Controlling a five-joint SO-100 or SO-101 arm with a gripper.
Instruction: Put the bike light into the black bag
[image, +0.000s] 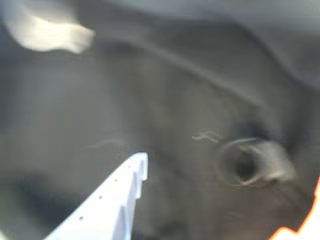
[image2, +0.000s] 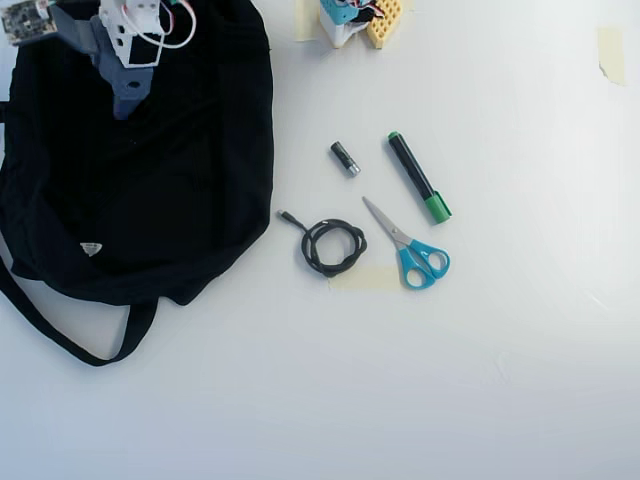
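Overhead view: the gripper (image2: 128, 100) hovers over the black bag (image2: 200, 180) at left, likely for a drop; whether it is open is unclear. The bike light, blurred, seems to lie inside the bag (image: 250, 165). Right, a coiled cable (image2: 333, 247), marker (image2: 419, 177) and scissors (image2: 410, 248) rest on the worktop (image2: 400, 380).

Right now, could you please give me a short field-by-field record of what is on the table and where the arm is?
surface: white table
black bag: left side of the overhead view, strap trailing toward the bottom left
claw: over the bag's upper part; open or shut cannot be told
bike light: not seen on the table; the wrist view is too blurred to identify it
cylinder: small, black and silver, right of the bag
cable: coiled, black
marker: black with green ends
scissors: blue handles
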